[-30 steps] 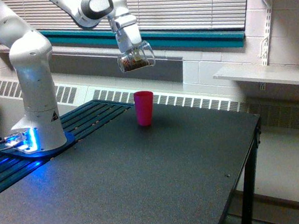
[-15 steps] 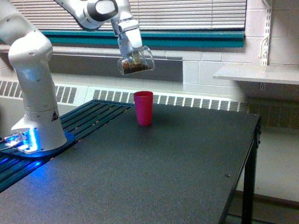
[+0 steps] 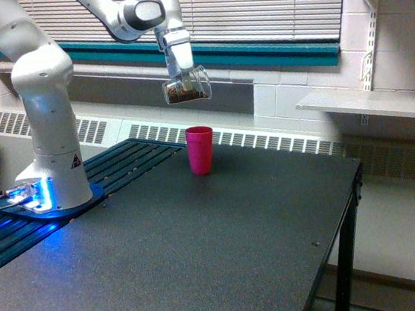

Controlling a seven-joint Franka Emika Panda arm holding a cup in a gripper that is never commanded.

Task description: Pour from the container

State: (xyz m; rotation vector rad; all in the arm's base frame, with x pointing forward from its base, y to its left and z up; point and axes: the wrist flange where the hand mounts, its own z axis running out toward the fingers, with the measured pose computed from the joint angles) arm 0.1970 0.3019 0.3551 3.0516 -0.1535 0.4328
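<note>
Gripping the clear plastic cup [image 3: 187, 87] of brown granules, the gripper [image 3: 182, 74] hangs at twelve o'clock above the pink cup [image 3: 200, 149] (well clear); tipping from this height could scatter granules across the black table [image 3: 203, 246].

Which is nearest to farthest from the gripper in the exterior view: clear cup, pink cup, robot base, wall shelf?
1. Clear cup: held in the gripper, tilted, brown bits inside.
2. Pink cup: upright on the table, just below the gripper.
3. Robot base: low on the exterior view's left.
4. Wall shelf: toward the exterior view's right edge.
</note>
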